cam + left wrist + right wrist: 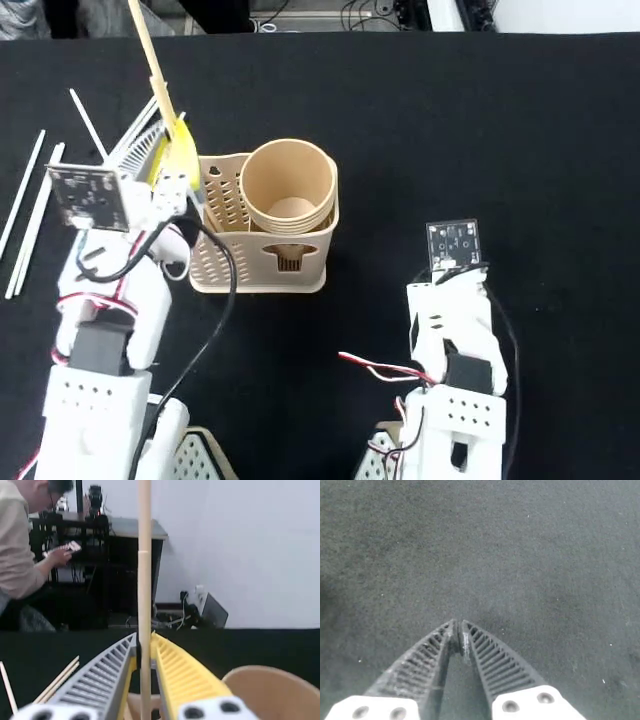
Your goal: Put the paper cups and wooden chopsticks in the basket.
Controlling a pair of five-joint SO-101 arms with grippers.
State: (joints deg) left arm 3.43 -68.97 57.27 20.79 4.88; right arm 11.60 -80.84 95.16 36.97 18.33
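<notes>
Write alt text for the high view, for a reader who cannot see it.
The left gripper holds a wooden chopstick beside a basket that holds stacked paper cups. More chopsticks lie on the black table; the right arm stands apart.

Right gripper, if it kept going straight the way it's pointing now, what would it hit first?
Most likely the black table itself. The right gripper, fingers shut, points at its bare surface with nothing else ahead in the wrist view; how far off is unclear.
</notes>
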